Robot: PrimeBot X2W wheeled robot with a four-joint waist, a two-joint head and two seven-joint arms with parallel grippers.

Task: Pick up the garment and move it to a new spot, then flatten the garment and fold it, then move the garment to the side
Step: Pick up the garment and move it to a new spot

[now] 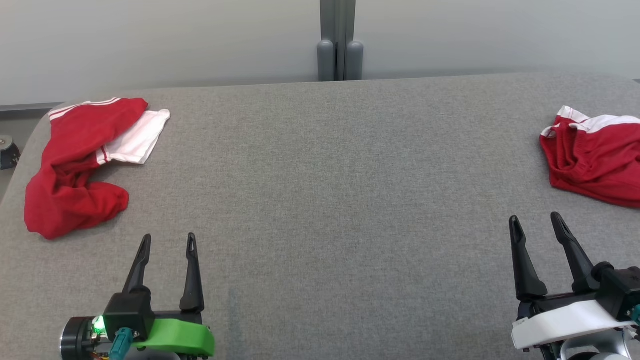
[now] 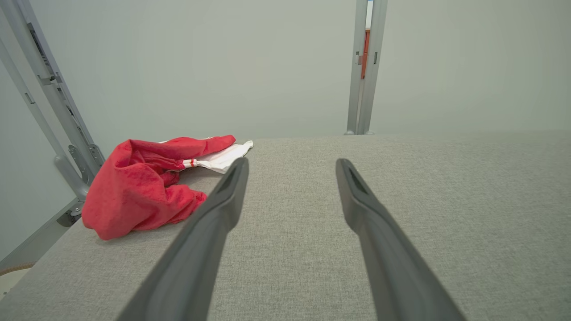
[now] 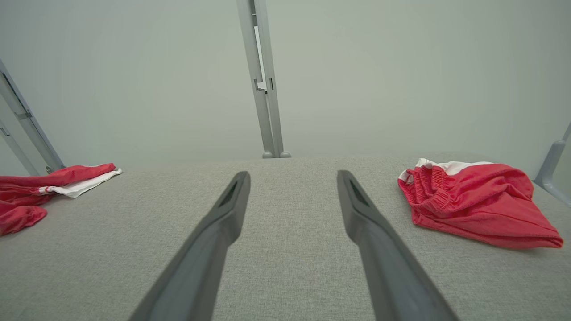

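At the lower corners, I'm hovering left pincer (image 1: 168, 238) and right pincer (image 1: 535, 219) released; pickup needs reaching the upper-left red garment (image 1: 75, 170).

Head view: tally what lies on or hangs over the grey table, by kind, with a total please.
Red-and-white garments: 2, the left garment crumpled near the far left edge and the right garment bunched at the right edge.
Grippers: 2, the left gripper and the right gripper, both open and holding nothing.
Total: 4
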